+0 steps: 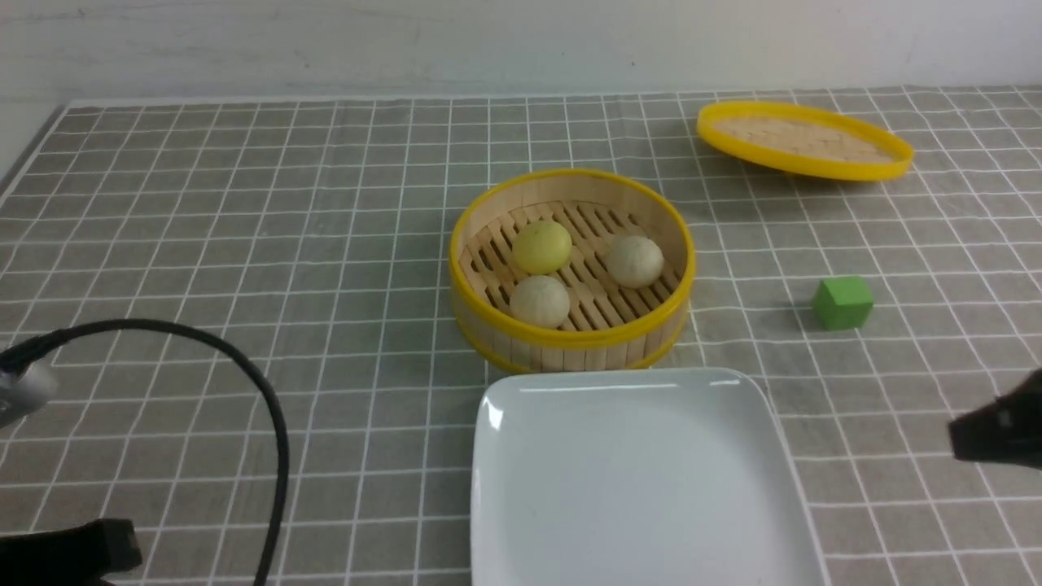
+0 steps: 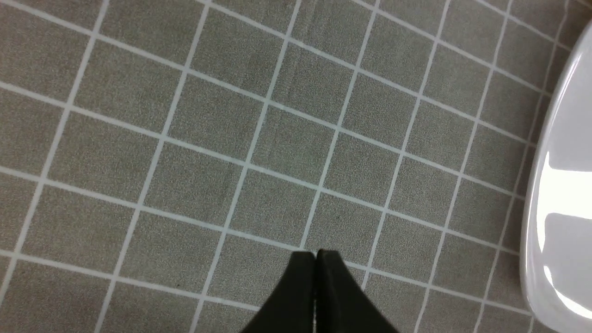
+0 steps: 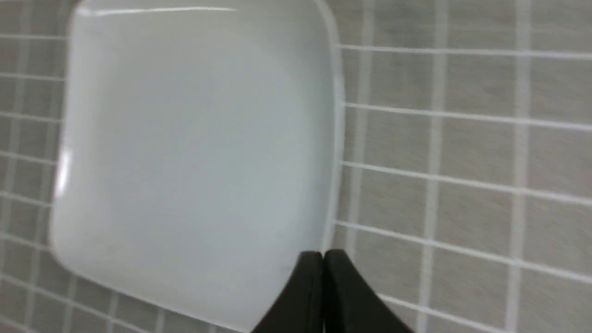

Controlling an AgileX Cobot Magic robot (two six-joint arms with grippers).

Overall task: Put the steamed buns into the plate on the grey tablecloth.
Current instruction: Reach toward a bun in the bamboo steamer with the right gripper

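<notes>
Left wrist view, left jaws: recorded pressed together tip to tip, with nothing gripped. They were held over the grey tablecloth (image 2: pixel 231 138), which was ruled in squares by thin white lines. The glossy white rim of the plate (image 2: pixel 562 194) was seen at one edge of that picture, apart from the tips.

Right wrist view, right jaws: recorded closed to a hairline slit, with nothing gripped. The picture was blurred. The tips were placed over the plate's rim, near a rounded corner, with tablecloth showing on the other side.

Front view, entries listed outward from the arms:
- Left arm (image 1: pixel 24 391): seen only as a grey part and a black gripper part at the left edge, with a black cable (image 1: pixel 273 423) looped beside it.
- Right arm (image 1: pixel 997 427): seen only as a dark part at the right edge, beside the plate and apart from it.
- Plate: laid on the tablecloth at the near middle.
- Bamboo steamer (image 1: pixel 570 346): yellow-rimmed, set just behind the plate.
- Yellow-green steamed bun (image 1: pixel 542 247): kept inside the steamer, rear left.
- Right pale steamed bun (image 1: pixel 635 261): kept inside the steamer.
- Front pale steamed bun (image 1: pixel 540 300): kept inside the steamer, just before the yellow-green one.
- Green cube (image 1: pixel 842 303): placed to the steamer's right, apart from it.
- Yellow-rimmed lid (image 1: pixel 804 140): left at the far right, well apart from the steamer.
</notes>
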